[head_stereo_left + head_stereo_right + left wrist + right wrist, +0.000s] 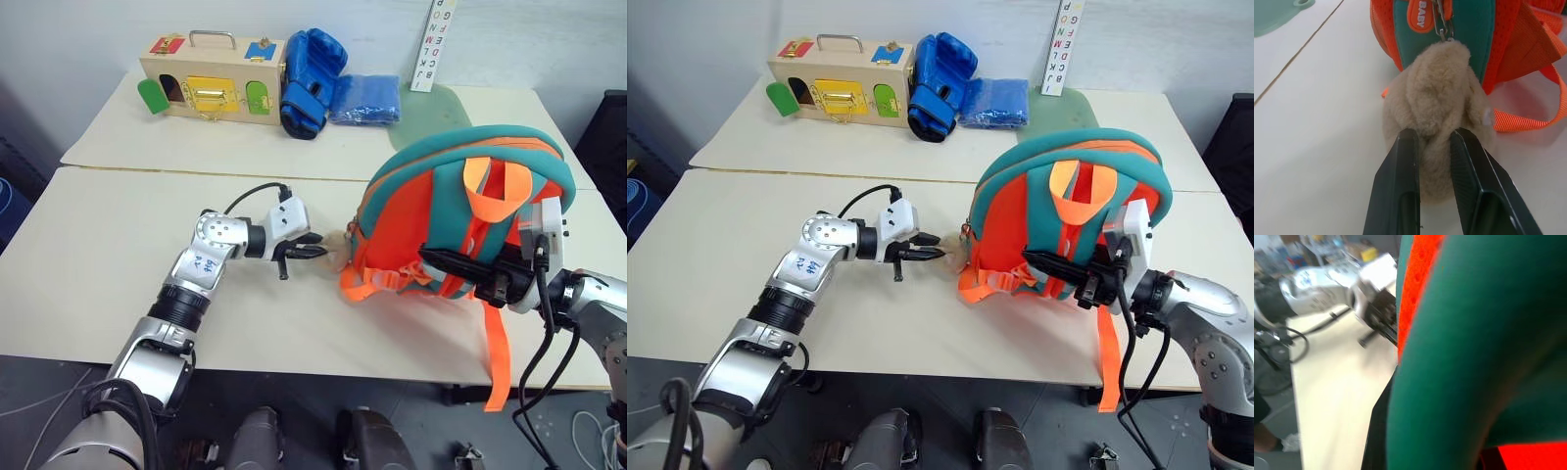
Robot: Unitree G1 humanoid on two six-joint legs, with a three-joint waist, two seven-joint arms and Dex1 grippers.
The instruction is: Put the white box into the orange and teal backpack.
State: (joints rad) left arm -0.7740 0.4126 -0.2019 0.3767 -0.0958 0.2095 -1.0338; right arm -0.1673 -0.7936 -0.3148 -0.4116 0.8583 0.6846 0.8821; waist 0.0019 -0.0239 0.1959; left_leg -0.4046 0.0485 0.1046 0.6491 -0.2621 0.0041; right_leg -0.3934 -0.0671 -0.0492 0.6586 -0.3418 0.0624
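The orange and teal backpack [509, 166] stands upright on the right part of the near table, its strap side facing me. A tan plush toy [1435, 98] hangs from its zipper on the left side. My left gripper [312, 251] reaches in level from the left, its two black fingers [1400, 181] pinching the plush toy. My right gripper [431, 259] lies across the backpack's lower back, shut on a teal shoulder strap [1464, 357]. The white box is out of view.
On the far table stand a wooden box with coloured doors [211, 83], a blue boxing glove [312, 78], a blue folded bag [364, 98] and a green mat [436, 113]. An orange webbing strap [498, 352] hangs over the near table's front edge.
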